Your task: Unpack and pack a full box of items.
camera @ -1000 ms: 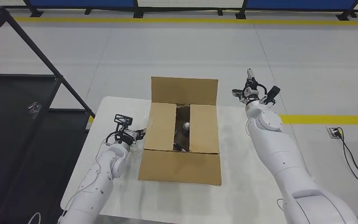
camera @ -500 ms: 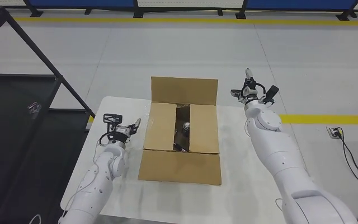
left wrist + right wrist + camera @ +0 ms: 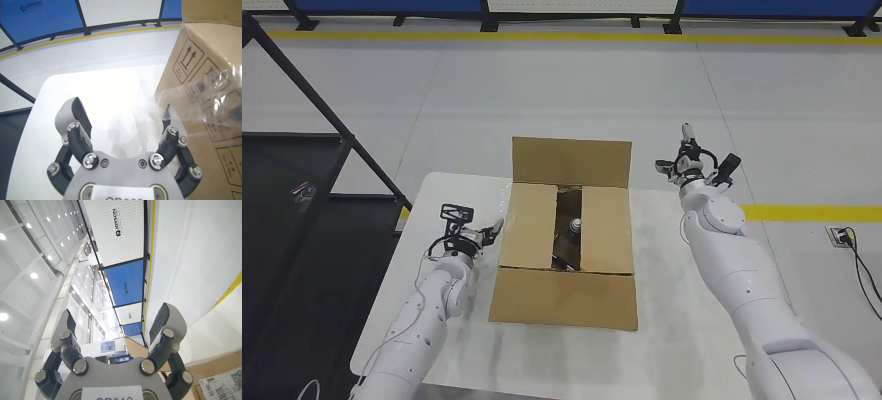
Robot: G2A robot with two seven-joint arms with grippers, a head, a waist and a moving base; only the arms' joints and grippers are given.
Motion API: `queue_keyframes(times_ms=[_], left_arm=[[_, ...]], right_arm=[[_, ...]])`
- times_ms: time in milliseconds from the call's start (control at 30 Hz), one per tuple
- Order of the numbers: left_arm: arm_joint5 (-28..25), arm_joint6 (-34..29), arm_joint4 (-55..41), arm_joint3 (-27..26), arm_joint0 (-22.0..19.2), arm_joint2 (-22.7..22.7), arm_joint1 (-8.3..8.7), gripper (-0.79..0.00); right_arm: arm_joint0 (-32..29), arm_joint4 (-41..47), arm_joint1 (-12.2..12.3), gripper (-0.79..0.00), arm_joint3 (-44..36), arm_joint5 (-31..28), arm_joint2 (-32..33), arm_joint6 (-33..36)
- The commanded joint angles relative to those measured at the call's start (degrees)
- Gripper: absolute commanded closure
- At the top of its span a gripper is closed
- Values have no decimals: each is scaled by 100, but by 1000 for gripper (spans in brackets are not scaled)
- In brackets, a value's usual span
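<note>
Stretching across the room, the pale floor (image 3: 572,90) carried a yellow line (image 3: 542,36) near its far edge. The white tabletop (image 3: 662,330) bore the cardboard box (image 3: 562,295) at its middle, with the far flap upright and the side flaps folded in. From above, dark items (image 3: 575,228) lay in the gap between those flaps. The left gripper (image 3: 121,104) sat just beside the box's left wall, jaws apart. Its wrist view showed clear plastic film (image 3: 198,98) hanging against that wall and across one fingertip. The right gripper (image 3: 117,309) hung beyond the box's far right corner, jaws apart and holding nothing. Its wrist view faced ceiling lights (image 3: 34,275).
</note>
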Motion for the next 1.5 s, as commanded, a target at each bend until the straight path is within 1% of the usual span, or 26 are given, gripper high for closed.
queue_keyframes(times_ms=[0,267,500,733,967,1467], left_arm=[[-9,-17,-2,136,-47,42,-31,-785],[139,95,-157,525,-292,150,-187,-785],[510,385,-429,856,-509,175,-349,-785],[820,873,-573,948,-541,9,-372,-785],[1102,1106,-540,625,-415,-169,-333,-785],[1559,1106,-181,-590,137,-539,-210,-785]], right_arm=[[-8,-13,7,-785,5,2,26,-3],[-54,-84,-11,-785,-103,37,48,-36],[-94,-152,-11,-785,-172,37,87,-42],[-168,-181,5,-785,-242,41,163,-55],[-181,-199,-2,-785,-279,74,203,-18],[-175,-228,-23,-785,-218,27,277,53]])
